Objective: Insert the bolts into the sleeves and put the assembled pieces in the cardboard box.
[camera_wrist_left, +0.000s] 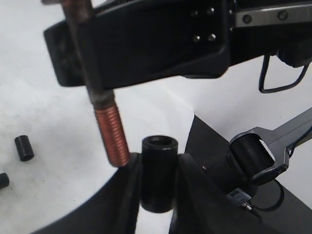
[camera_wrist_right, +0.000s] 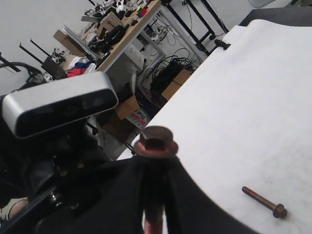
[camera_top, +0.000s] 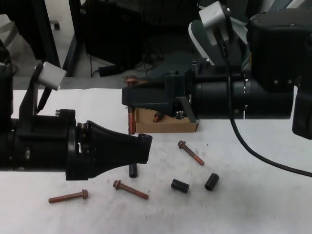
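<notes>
The white, matte tabletop (camera_top: 253, 204) is flecked with faint dark specks. Behind it the room holds black frame legs, tangled black cables (camera_wrist_right: 178, 66) on the floor and a cluttered wooden workbench (camera_wrist_right: 129, 34). A shallow brown cardboard box (camera_top: 165, 127) sits at the tabletop's far side. The left arm's jaws are closed around a short, smooth black cylindrical sleeve (camera_wrist_left: 158, 180), held upright with its hollow mouth open. The right arm's jaws grip a long copper-coloured flanged hex-head bolt (camera_wrist_left: 111, 131) vertically. Its finely threaded tip is just beside the sleeve's rim, not inside it. Three loose copper-coloured bolts (camera_top: 191, 152) (camera_top: 130, 189) (camera_top: 68, 196) and three loose black sleeves (camera_top: 180, 185) (camera_top: 211, 181) lie scattered on the near tabletop.
</notes>
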`<state>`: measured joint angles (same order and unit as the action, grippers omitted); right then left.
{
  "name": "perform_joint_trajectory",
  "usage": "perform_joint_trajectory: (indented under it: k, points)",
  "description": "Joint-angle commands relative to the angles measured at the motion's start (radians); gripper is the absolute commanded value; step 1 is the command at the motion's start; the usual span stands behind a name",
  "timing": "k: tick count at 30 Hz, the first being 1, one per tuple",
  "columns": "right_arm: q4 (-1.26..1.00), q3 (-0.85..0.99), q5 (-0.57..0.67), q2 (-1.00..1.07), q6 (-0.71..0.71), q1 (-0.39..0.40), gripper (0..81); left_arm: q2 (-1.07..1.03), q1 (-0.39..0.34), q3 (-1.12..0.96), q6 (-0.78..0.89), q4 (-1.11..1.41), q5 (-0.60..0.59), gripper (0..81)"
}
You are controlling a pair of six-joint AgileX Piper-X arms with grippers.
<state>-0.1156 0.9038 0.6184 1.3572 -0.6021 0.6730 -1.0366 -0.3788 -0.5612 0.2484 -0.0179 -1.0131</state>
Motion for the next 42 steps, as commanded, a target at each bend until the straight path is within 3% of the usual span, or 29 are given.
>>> perform_joint_trajectory:
  k: [1, 10, 42]
  points:
    - [-0.032, 0.004, -0.003, -0.002, -0.014, 0.014, 0.2, 0.012, -0.002, 0.0, -0.03, 0.018, 0.005, 0.8]
    - [-0.032, 0.004, -0.029, -0.002, -0.005, -0.012, 0.2, 0.012, -0.002, 0.023, -0.032, 0.018, 0.083, 0.8]
    - [-0.032, 0.004, 0.007, -0.002, -0.005, -0.031, 0.2, 0.013, -0.002, 0.047, 0.037, 0.113, 0.157, 0.8]
